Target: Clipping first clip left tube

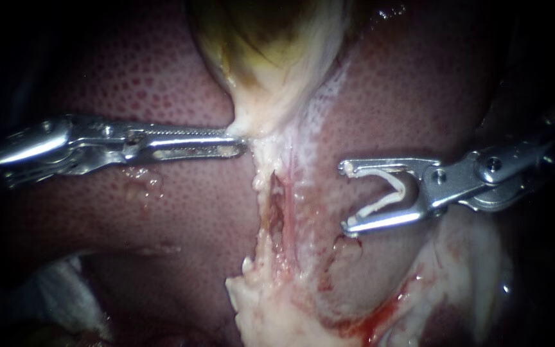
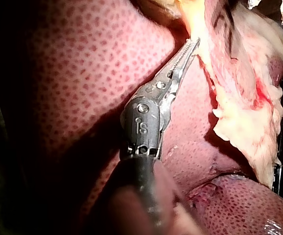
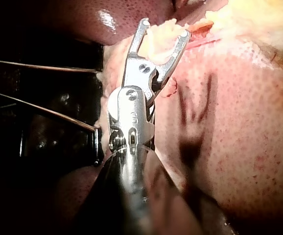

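Liver (image 1: 130, 77), mottled red, lies on both sides of the gallbladder (image 1: 271, 51). The left instrument (image 1: 242, 142) comes in level with the gallbladder's pale neck, its jaws closed on that neck. Straight below the neck a reddish tube (image 1: 277, 212) runs down a raw, pale strip with nothing covering it. The right instrument (image 1: 347, 197) hangs below and right of the gallbladder, apart from the tube. Its jaws are spread wide, with a white clip (image 1: 383, 202) seated between them and touching both.

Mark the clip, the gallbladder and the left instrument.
clip (image 1: 399, 188), endoscope view, at its bend.
gallbladder (image 1: 264, 58), endoscope view, on its yellowish body.
left instrument (image 1: 237, 146), endoscope view, at its tip.
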Motion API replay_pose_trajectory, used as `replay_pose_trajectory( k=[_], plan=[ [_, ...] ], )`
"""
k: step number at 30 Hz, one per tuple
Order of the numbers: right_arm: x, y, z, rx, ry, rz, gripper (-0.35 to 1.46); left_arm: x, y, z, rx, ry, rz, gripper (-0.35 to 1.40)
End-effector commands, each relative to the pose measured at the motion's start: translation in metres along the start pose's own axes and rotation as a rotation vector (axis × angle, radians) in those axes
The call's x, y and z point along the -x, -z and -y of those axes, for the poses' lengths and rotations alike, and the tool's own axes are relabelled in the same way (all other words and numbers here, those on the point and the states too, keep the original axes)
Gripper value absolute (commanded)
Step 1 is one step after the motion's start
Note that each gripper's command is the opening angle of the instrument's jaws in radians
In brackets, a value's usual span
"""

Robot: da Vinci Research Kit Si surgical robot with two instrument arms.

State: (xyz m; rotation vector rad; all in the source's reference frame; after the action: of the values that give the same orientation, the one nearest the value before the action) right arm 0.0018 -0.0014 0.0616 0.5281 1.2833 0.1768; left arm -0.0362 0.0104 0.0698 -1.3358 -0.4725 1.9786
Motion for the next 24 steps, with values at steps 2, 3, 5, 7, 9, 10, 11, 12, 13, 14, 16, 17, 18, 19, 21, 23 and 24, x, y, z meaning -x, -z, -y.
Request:
replay_pose_trajectory(
  k=[2,3,5,7,9,10,11,12,13,14,16,17,18,19,21,23,24],
  plan=[
    [0.0000,0.0000,0.0000,0.002,-0.001,0.000,0.50,0.0000,0.0000,0.0000,0.000,0.000,0.000,-0.35],
    [0.0000,0.0000,0.0000,0.002,-0.001,0.000,0.50,0.0000,0.0001,0.0000,0.001,0.000,0.000,-0.35],
    [0.0000,0.0000,0.0000,0.002,-0.001,0.000,0.50,0.0000,0.0004,0.0000,0.002,0.000,0.000,-0.35],
    [0.0000,0.0000,0.0000,0.002,-0.001,0.000,0.50,-0.0001,0.0011,-0.0001,0.006,0.000,0.001,-0.35],
    [0.0000,0.0000,0.0000,0.002,-0.001,0.000,0.50,-0.0004,0.0019,-0.0001,0.015,0.002,0.002,-0.35],
    [0.0000,0.0000,0.0000,0.002,-0.001,0.000,0.50,-0.0007,0.0026,-0.0001,0.013,0.004,0.002,-0.35],
    [0.0000,0.0000,0.0000,0.002,-0.001,0.000,0.50,-0.0010,0.0031,-0.0001,0.011,0.005,0.002,-0.35],
    [0.0000,0.0000,0.0000,0.002,-0.001,0.000,0.50,-0.0014,0.0037,-0.0001,0.005,0.008,0.002,-0.35],
    [0.0000,0.0000,0.0000,0.002,-0.001,0.000,0.50,-0.0020,0.0044,0.0000,0.001,0.012,0.004,-0.35],
    [0.0000,-0.0001,0.0000,0.002,-0.001,0.000,0.50,-0.0026,0.0050,0.0001,-0.003,0.016,-0.005,-0.35],
    [0.0000,-0.0001,0.0000,0.002,-0.001,0.000,0.50,-0.0041,0.0065,0.0004,-0.007,0.032,-0.029,-0.35],
    [0.0000,-0.0001,0.0000,0.002,-0.001,0.000,0.50,-0.0046,0.0071,0.0005,-0.012,0.030,-0.038,-0.35],
    [0.0000,-0.0001,0.0000,0.002,-0.001,0.000,0.50,-0.0052,0.0077,0.0005,-0.018,0.022,-0.047,-0.35],
    [0.0000,-0.0001,0.0000,0.002,-0.001,0.000,0.50,-0.0058,0.0084,0.0005,-0.020,0.021,-0.059,-0.35],
    [0.0000,-0.0002,0.0000,0.002,-0.007,0.001,0.50,-0.0065,0.0094,0.0004,-0.025,0.016,-0.073,-0.35],
    [0.0000,-0.0002,0.0000,0.003,-0.007,0.001,0.50,-0.0070,0.0101,0.0003,-0.026,0.008,-0.081,-0.35],
    [0.0000,-0.0002,0.0000,0.003,-0.007,0.001,0.50,-0.0072,0.0102,0.0002,-0.026,0.009,-0.084,-0.35]
  ],
)
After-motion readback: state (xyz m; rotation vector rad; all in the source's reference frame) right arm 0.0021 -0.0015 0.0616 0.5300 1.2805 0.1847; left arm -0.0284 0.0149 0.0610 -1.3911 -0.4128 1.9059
